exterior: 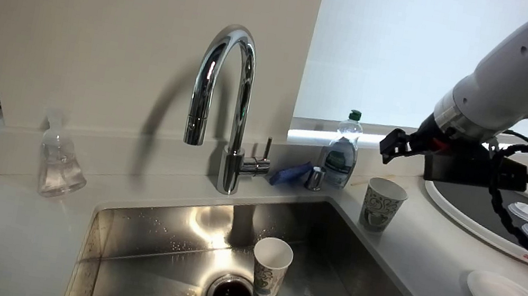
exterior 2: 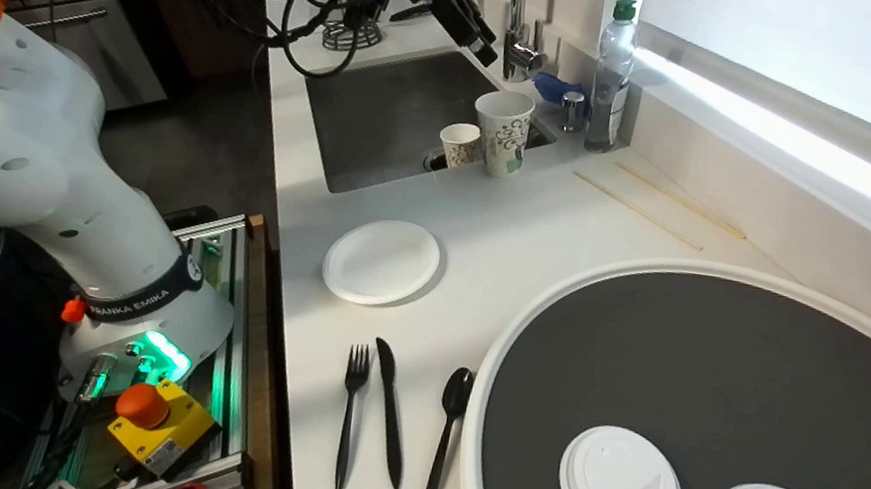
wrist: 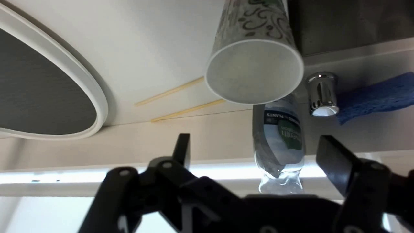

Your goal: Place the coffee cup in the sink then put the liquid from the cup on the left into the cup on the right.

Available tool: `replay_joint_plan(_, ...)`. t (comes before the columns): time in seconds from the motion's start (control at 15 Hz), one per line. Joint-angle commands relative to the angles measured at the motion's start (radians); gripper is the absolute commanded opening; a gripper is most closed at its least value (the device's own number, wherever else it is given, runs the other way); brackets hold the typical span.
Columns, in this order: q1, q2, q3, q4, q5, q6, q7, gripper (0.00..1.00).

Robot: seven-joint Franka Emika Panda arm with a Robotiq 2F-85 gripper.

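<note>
1. Jaws stand apart, holding nothing.
2. Tapered, patterned paper cup (exterior: 270,269) sits inside the rectangular steel sink (exterior: 154,290); matching paper cup (exterior: 380,207) stands right, on the white counter (exterior: 439,252).
3. Off-centre grasping could topple the latter.

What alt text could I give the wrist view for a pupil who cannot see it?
An open, empty black gripper hangs apart from a patterned paper cup standing on a white counter beside the sink. In this upside-down picture, a labelled clear bottle, short chrome fitting, blue sponge and two wooden sticks are nearby.
</note>
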Motion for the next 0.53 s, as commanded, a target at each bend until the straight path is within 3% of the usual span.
replay_joint_plan(0.0, 0.017, -0.058, 0.037, -0.032, 0.082, -0.032, -0.119, 1.00)
replay_joint_plan(0.13, 0.021, -0.077, 0.053, -0.043, 0.116, -0.033, -0.173, 1.00)
replay_joint_plan(0.2, 0.011, -0.029, 0.037, -0.008, 0.063, -0.001, -0.115, 1.00)
replay_joint_plan(0.47, 0.011, -0.030, 0.037, -0.006, 0.066, -0.001, -0.122, 1.00)
